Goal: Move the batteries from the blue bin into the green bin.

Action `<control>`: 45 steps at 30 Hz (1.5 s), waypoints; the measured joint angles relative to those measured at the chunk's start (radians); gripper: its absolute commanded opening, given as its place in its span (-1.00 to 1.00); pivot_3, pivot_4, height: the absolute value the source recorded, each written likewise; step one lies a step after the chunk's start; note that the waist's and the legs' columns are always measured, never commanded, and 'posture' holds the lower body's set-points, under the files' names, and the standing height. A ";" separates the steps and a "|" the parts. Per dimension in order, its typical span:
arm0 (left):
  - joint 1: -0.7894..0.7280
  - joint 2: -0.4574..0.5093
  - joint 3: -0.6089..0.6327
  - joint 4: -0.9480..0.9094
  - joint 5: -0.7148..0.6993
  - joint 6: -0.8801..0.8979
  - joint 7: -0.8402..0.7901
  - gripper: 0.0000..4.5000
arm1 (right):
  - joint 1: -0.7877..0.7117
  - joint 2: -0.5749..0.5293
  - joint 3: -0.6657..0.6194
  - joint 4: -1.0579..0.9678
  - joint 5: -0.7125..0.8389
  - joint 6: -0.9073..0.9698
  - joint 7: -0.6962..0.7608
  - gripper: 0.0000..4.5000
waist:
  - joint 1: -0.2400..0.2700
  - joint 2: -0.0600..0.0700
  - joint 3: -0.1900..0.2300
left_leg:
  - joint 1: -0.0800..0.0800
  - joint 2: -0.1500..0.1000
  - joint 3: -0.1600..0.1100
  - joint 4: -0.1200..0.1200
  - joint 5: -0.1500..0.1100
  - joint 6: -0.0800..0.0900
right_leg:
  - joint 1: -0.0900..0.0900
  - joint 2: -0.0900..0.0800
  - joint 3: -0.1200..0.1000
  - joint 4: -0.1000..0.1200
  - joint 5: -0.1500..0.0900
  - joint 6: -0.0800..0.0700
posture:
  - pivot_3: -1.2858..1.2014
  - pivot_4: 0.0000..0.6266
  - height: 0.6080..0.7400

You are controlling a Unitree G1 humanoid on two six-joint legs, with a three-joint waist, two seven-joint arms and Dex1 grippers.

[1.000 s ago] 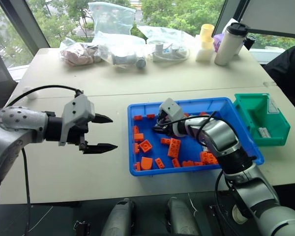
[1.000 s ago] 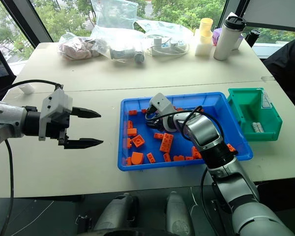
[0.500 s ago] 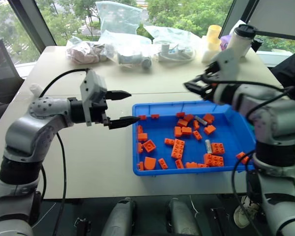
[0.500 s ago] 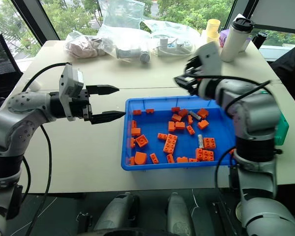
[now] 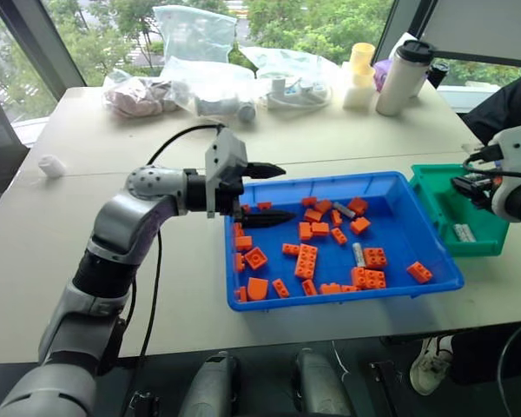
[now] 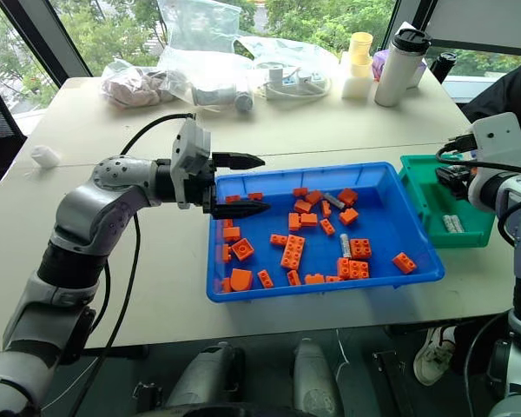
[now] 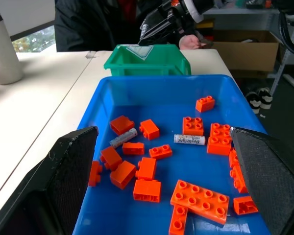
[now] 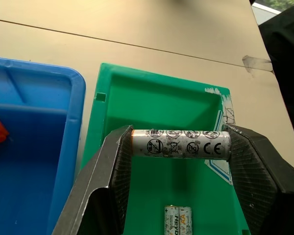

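The two batteries (image 8: pixel 179 215) lying in the green bin (image 8: pixel 157 105) get chopped off by the frame edge, and their label print's too tiny to read.

The left arm (image 5: pixel 122 228) is built of rounded silver-grey shells with a dimpled cap by the blue bin's (image 5: pixel 434 287) far-left corner and black joint bands. A black cable loops above it to a pale grey wrist block. The left gripper (image 5: pixel 267 194) has two pointed black fingers. The right gripper (image 8: pixel 179 171) has broad black textured pads; its wrist housing looks white, perhaps light grey.
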 measured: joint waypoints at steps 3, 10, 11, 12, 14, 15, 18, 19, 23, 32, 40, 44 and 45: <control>0.000 -0.013 -0.009 0.013 0.018 -0.012 -0.013 1.00 | -0.001 0.000 0.001 0.059 -0.001 -0.041 -0.001 -0.02 | 0.002 0.000 0.000 | 0.000 0.000 0.000 0.000 0.000 0.000 | 0.000 0.000 0.000 0.000 0.000 0.000 | 0.03 -0.52 1.00; -0.001 -0.015 -0.010 0.017 0.039 -0.023 -0.024 1.00 | -0.023 0.001 0.032 0.231 -0.044 -0.188 -0.022 0.99 | 0.001 0.000 0.000 | 0.000 0.000 0.000 0.000 0.000 0.000 | 0.000 0.000 0.000 0.000 0.000 0.000 | 0.03 -0.52 1.00; -0.001 -0.005 -0.009 0.016 0.039 -0.022 -0.026 1.00 | -0.024 0.001 0.034 0.236 -0.048 -0.193 -0.021 0.99 | 0.001 0.000 0.000 | 0.000 0.000 0.000 0.000 0.000 0.000 | 0.000 0.000 0.000 0.000 0.000 0.000 | 0.03 -0.52 1.00; -0.001 0.001 -0.007 0.014 0.039 -0.022 -0.026 1.00 | -0.026 0.001 0.034 0.237 -0.049 -0.195 -0.019 0.99 | 0.000 0.000 0.000 | 0.000 0.000 0.000 0.000 0.000 0.000 | 0.000 0.000 0.000 0.000 0.000 0.000 | 0.03 -0.52 1.00; 0.000 0.020 -0.003 0.002 0.038 -0.018 -0.027 1.00 | -0.045 0.000 0.034 0.230 -0.043 -0.196 -0.001 0.99 | -0.003 0.000 0.000 | 0.000 0.000 0.000 0.000 0.000 0.000 | 0.000 0.000 0.000 0.000 0.000 0.000 | 0.03 -0.52 1.00; 0.001 0.030 0.000 -0.007 0.037 -0.011 -0.029 1.00 | -0.053 -0.004 0.034 0.218 -0.032 -0.196 0.015 0.99 | -0.003 0.000 0.000 | 0.000 0.000 0.000 0.000 0.000 0.000 | 0.000 0.000 0.000 0.000 0.000 0.000 | 0.03 -0.52 1.00; 0.029 0.089 0.016 -0.054 0.032 0.018 -0.045 1.00 | -0.057 -0.042 0.046 0.130 0.022 -0.189 0.114 0.99 | -0.003 0.001 0.000 | 0.000 0.001 -0.001 0.000 0.000 0.000 | 0.000 0.001 0.000 0.000 0.000 0.000 | 0.03 -0.52 1.00; 0.037 0.106 0.018 -0.065 0.032 0.028 -0.052 1.00 | -0.057 -0.058 0.054 0.103 0.039 -0.186 0.148 0.99 | -0.001 0.000 0.000 | 0.000 0.000 -0.001 0.000 0.000 0.000 | 0.000 0.001 0.000 0.000 0.000 0.000 | 0.03 -0.52 1.00; 0.074 0.194 0.021 -0.115 0.030 0.049 -0.087 1.00 | -0.009 -0.120 0.109 -0.048 0.147 -0.114 0.304 0.99 | 0.003 0.000 0.000 | 0.000 0.000 -0.002 0.000 0.000 0.000 | 0.001 0.000 -0.001 -0.001 0.000 0.000 | 0.03 -0.52 1.00; 0.126 0.300 0.008 -0.195 0.084 0.043 -0.106 1.00 | 0.079 -0.198 0.261 -0.243 0.301 0.073 0.444 0.99 | 0.002 0.000 0.000 | 0.000 0.000 -0.002 0.001 0.000 0.001 | 0.001 0.000 -0.001 -0.001 0.000 0.000 | 0.03 -0.52 1.00; 0.141 0.300 -0.027 -0.205 0.139 0.016 -0.116 1.00 | -0.037 -0.121 0.372 -0.147 0.297 0.168 0.372 0.99 | 0.003 0.000 0.000 | -0.001 0.000 -0.002 0.001 0.000 0.001 | 0.001 -0.001 -0.001 -0.001 0.000 0.000 | 0.03 -0.52 1.00; 0.144 0.279 -0.027 -0.224 0.139 0.024 -0.111 1.00 | -0.078 -0.092 0.416 -0.120 0.301 0.227 0.359 0.99 | 0.003 0.000 0.000 | -0.001 0.000 -0.002 0.001 0.000 0.001 | 0.001 -0.001 -0.001 -0.001 0.000 0.000 | 0.03 -0.52 1.00; 0.145 0.275 -0.027 -0.236 0.136 0.025 -0.108 1.00 | -0.080 -0.092 0.429 -0.122 0.306 0.238 0.363 0.99 | 0.003 0.000 0.000 | -0.001 0.000 -0.002 0.001 0.000 0.001 | 0.001 -0.001 -0.001 -0.001 0.000 0.000 | 0.03 -0.52 1.00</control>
